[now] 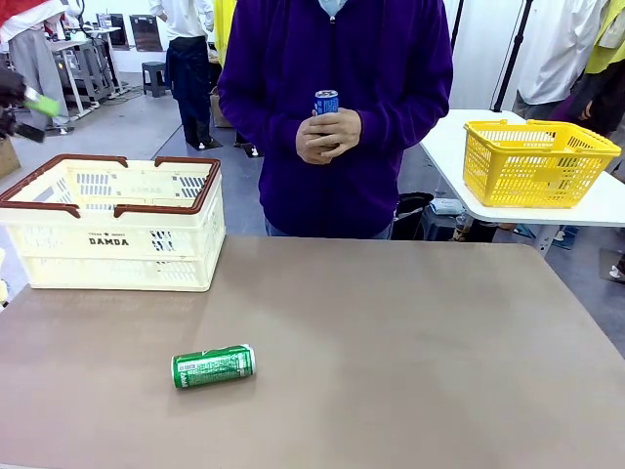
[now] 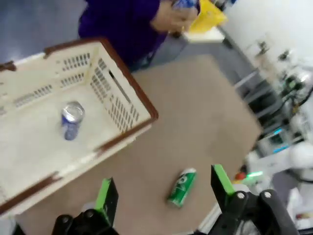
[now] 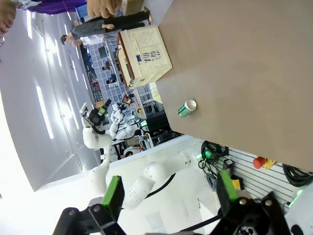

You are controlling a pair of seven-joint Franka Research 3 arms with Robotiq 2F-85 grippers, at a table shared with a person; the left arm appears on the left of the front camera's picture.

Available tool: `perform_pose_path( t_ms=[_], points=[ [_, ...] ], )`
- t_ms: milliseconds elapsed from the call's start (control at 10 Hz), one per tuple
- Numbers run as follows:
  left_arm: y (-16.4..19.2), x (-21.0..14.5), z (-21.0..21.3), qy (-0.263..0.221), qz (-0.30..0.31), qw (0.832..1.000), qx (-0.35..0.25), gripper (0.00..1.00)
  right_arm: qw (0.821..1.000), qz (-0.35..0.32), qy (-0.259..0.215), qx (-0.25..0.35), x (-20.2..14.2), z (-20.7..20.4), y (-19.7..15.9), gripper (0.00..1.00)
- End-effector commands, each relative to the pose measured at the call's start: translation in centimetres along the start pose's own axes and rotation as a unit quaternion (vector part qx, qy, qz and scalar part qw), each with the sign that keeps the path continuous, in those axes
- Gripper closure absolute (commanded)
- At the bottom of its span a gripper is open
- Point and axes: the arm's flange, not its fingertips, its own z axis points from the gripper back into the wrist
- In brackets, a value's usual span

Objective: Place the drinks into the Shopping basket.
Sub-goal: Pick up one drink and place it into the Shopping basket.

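A green can [image 1: 213, 365] lies on its side on the brown table, near the front left. The cream Shopping basket [image 1: 117, 256] stands at the table's left, and a blue can [image 2: 72, 120] lies inside it. Across the table, a person holds another blue can [image 1: 326, 102] upright in both hands at chest height. My left gripper [image 1: 31, 112] hangs high at the far left, above the basket. In its wrist view the left gripper [image 2: 162, 176] is open and holds nothing, with the green can [image 2: 182, 187] far below. My right gripper [image 3: 170, 188] is open too, away from the table.
A yellow mesh basket [image 1: 535, 161] sits on a white side table [image 1: 605, 210] at the back right. The brown table [image 1: 410, 352] has bare room across its middle and right. Other people stand in the background.
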Motion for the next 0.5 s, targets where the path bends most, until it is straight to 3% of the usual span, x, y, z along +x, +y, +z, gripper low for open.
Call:
perform_pose_path(
  t_ms=[0,200,300,400],
  points=[
    [-4.9,-3.9,-6.6,0.037,-0.065,0.995,0.073,0.0,1.0,-0.006,0.001,0.001,-0.1,0.2,0.4,0.0],
    [-8.8,-6.5,-13.4,0.111,-0.212,0.967,0.083,0.0,1.0,-0.006,0.001,0.001,-0.1,0.2,0.4,0.0],
    [-10.2,-7.5,-14.7,0.127,-0.243,0.961,0.045,0.0,1.0,-0.006,0.001,0.001,-0.1,0.2,0.4,0.0],
    [-10.5,-6.9,-14.2,0.09,-0.23,0.968,0.039,0.0,1.0,-0.006,0.001,0.001,-0.1,0.2,0.4,0.0]
  ],
)
